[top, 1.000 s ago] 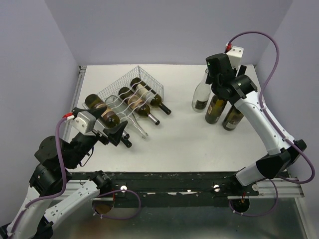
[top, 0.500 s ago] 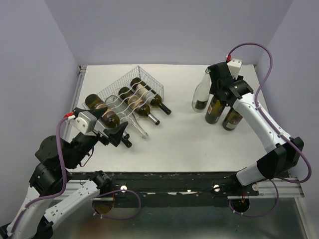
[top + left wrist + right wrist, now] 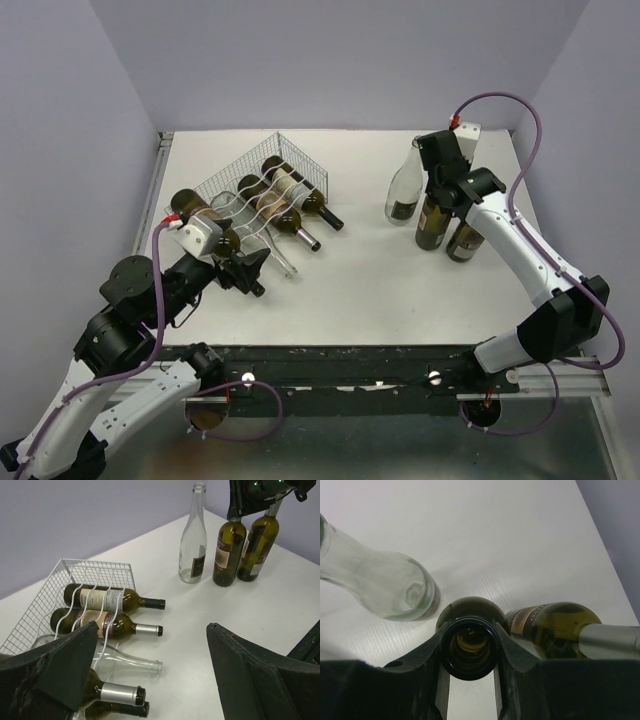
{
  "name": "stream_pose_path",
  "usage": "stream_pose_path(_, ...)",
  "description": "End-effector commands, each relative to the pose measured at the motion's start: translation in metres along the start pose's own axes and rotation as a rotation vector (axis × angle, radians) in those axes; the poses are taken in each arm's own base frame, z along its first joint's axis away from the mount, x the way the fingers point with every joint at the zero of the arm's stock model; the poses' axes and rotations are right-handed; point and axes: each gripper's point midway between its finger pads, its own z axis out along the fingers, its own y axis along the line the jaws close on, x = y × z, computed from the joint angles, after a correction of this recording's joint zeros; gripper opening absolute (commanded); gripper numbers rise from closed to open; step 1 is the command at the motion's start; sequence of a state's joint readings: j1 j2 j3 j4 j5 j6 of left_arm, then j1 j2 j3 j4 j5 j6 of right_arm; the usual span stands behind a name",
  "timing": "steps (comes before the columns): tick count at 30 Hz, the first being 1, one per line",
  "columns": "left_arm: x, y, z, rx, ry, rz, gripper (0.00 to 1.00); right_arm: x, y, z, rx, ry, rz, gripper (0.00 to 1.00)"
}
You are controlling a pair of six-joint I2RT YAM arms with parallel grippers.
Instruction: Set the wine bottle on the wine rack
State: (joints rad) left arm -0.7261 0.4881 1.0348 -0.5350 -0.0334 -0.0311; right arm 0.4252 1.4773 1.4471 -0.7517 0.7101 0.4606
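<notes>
right fingers (image 3: 434, 655) clamped on the neck of the upright wine bottle (image 3: 470, 647), standing on worktop (image 3: 370, 270) | clear bottle (image 3: 385, 590) and green bottle (image 3: 555, 625) just beside them | left fingers (image 3: 250, 665) spread, holding nothing | wine rack (image 3: 235, 168) just beyond left fingers, with laid bottles (image 3: 107, 600) inside

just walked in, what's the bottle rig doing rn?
The right gripper has its jaws closed around the neck of a dark bottle. That bottle stands upright on the table, next to a clear bottle and a second dark bottle, and does not look lifted yet. The rack already holds several lying bottles. The left gripper hovers at the rack's near end, jaws open and empty.
</notes>
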Motion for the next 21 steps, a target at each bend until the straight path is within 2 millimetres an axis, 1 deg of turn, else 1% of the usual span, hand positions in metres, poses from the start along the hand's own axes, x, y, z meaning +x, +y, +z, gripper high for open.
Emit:
stream_pose_path(1,0.016,-0.006,0.006,0.024,0.045,-0.025,0.99,-0.020,-0.010,-0.017,-0.028,-0.058,0.014,0.01)
stream_pose_path(5,0.019,-0.007,0.013,0.029,0.056,-0.037,0.99,-0.031,-0.003,-0.035,-0.133,-0.062,-0.006,0.01)
stream_pose_path(10,0.027,-0.010,0.027,0.030,0.072,-0.073,0.99,-0.038,0.026,-0.068,-0.389,-0.035,-0.038,0.01)
stream_pose_path(15,0.038,-0.013,0.042,0.027,0.073,-0.142,0.99,-0.044,0.055,-0.109,-0.652,-0.013,-0.038,0.01)
stream_pose_path(16,0.040,-0.020,0.046,0.062,0.071,-0.157,0.99,-0.045,0.062,-0.119,-0.717,-0.005,-0.032,0.01)
stream_pose_path(21,0.051,-0.035,0.059,0.130,0.055,-0.211,0.99,-0.050,0.092,-0.166,-1.002,0.020,0.015,0.01)
